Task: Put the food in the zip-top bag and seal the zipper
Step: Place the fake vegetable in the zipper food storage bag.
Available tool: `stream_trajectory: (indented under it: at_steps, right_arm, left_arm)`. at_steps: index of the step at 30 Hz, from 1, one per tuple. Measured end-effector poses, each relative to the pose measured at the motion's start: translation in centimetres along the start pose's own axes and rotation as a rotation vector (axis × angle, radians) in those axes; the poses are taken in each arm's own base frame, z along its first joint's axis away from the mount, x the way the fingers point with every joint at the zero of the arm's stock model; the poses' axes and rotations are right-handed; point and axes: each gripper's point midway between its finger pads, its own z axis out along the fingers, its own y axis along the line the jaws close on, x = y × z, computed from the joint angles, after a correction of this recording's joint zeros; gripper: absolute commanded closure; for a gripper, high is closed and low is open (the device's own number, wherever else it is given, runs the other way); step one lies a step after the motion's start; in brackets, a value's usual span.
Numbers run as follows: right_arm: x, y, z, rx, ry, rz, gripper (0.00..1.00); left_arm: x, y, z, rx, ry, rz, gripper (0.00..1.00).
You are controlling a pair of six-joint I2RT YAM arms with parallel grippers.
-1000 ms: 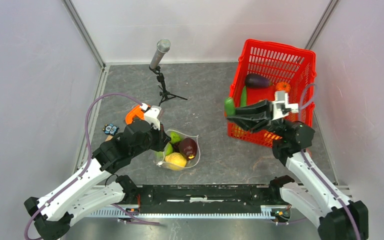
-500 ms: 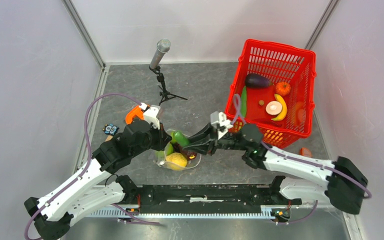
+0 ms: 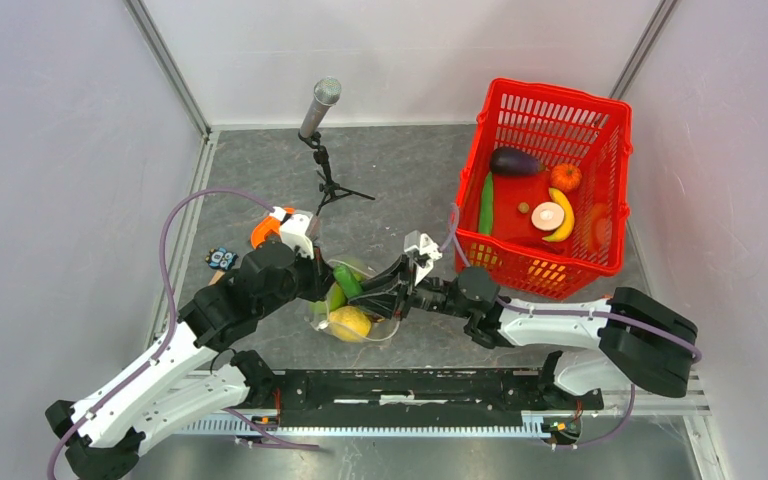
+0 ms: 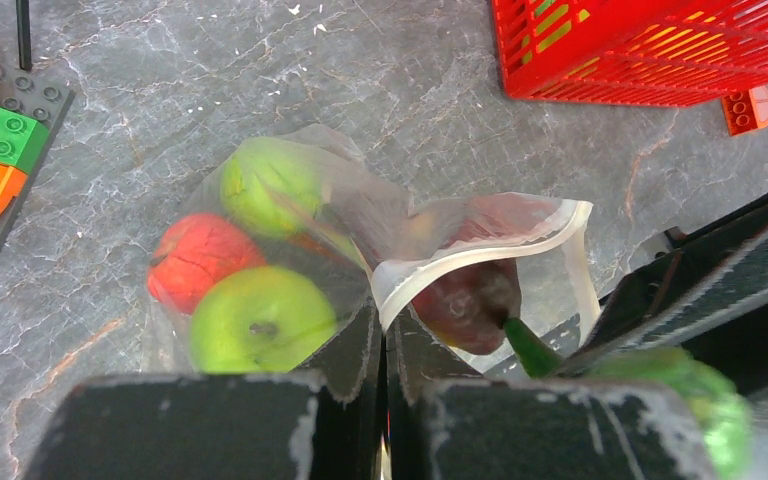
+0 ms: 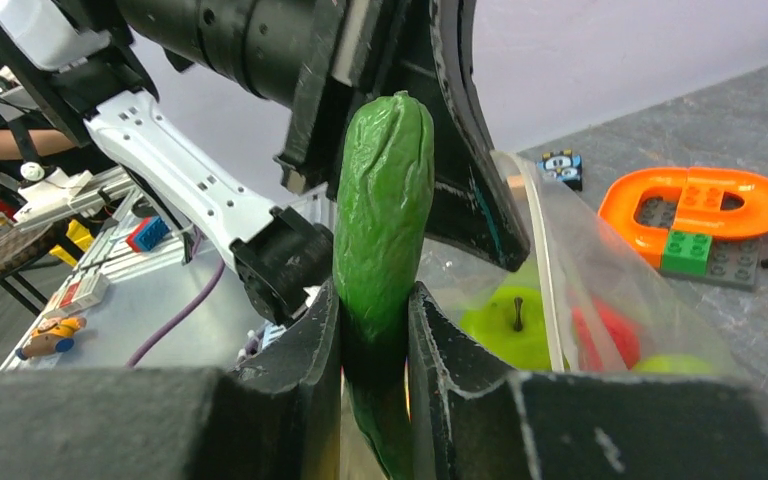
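Left gripper (image 4: 382,320) fully closed, pinching rim of zip-top bag (image 4: 360,200). Right gripper (image 5: 373,305) partly closed, clamping long green vegetable (image 5: 385,190) at bag's open mouth.

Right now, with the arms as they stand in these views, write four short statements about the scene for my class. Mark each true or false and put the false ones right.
1. The right gripper holds a long green vegetable between its fingers. True.
2. The left gripper hangs open over the basket. False: it is shut on the rim of the zip-top bag.
3. Green round fruits lie inside the bag. True.
4. The red basket has nothing in it. False: it holds an eggplant and a banana, among other pieces.
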Motion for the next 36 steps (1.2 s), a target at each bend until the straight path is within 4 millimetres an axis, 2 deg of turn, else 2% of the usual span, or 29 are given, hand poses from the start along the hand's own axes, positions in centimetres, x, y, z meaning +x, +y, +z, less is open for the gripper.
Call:
stream_trajectory:
  at_steps: [5,9,11,16,22,25,28,29,32,36]
  right_arm:
    - [2.8,-0.5,-0.3,0.039,0.099,0.013,0.94]
    - [4.6,-1.3,-0.8,0.093,0.181,-0.001,0.97]
    - [4.9,-2.2,-0.4,0.141,0.233,-0.006,0.96]
    - [3.7,-3.5,0.8,0.217,0.295,-0.063,0.94]
    - [5.8,-4.9,-0.3,0.295,0.45,-0.109,0.86]
    - [6.3,-5.3,0.2,0.308,0.513,-0.126,0.77]
    - [7.2,-5.4,0.4,0.305,0.572,-0.145,0.47]
    - [7.6,-5.3,0.4,0.298,0.586,-0.148,0.41]
    - [8.2,-4.6,0.2,0.261,0.614,-0.16,0.37]
    - [7.1,-3.5,0.2,0.222,0.592,-0.181,0.33]
  left_arm:
    - [0.0,0.1,0.0,-0.007,-0.002,0.0,0.97]
    - [-0.1,0.3,0.0,-0.018,-0.007,0.0,0.97]
    - [-0.2,0.4,0.0,-0.024,-0.012,-0.001,0.97]
    - [-0.5,1.2,-0.2,-0.059,-0.031,-0.004,0.97]
    - [-0.3,1.8,-0.3,-0.087,-0.032,-0.002,0.97]
    - [-0.4,2.4,-0.3,-0.117,-0.037,-0.001,0.97]
    - [-0.1,2.9,-0.4,-0.143,-0.031,0.003,0.97]
    - [-0.2,2.9,-0.4,-0.139,-0.032,0.002,0.97]
    - [-0.2,2.2,-0.3,-0.106,-0.029,-0.001,0.96]
    - [-0.3,2.1,-0.3,-0.102,-0.033,-0.004,0.97]
